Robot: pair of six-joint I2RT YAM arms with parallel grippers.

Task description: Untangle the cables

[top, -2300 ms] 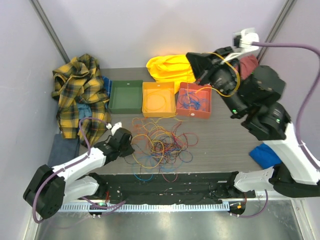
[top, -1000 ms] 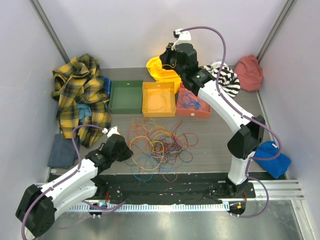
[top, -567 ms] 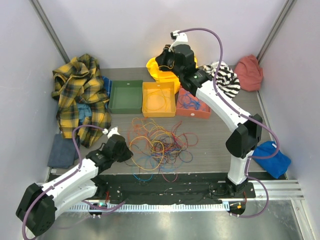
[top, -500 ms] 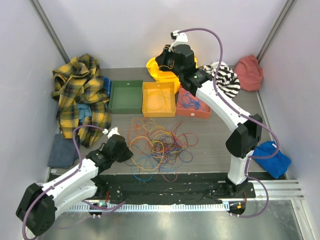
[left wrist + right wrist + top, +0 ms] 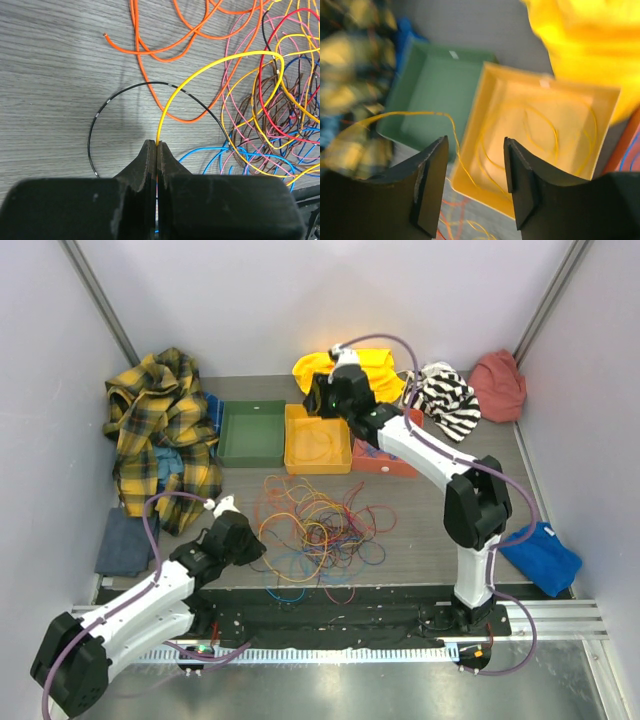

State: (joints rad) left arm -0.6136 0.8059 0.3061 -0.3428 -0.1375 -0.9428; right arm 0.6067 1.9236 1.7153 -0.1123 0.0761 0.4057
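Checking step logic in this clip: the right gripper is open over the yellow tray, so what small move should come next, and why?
Probably move the right gripper over to the pile of cables. Its jaws stand open above the yellow tray, with a thin yellow wire loose beneath them, so it seems to carry nothing. Meanwhile the left gripper pinches a yellow cable at the pile's edge.

The cables (image 5: 315, 530) lay tangled on the tabletop (image 5: 440, 510) near its front edge, three trays (image 5: 318, 470) side by side behind them.
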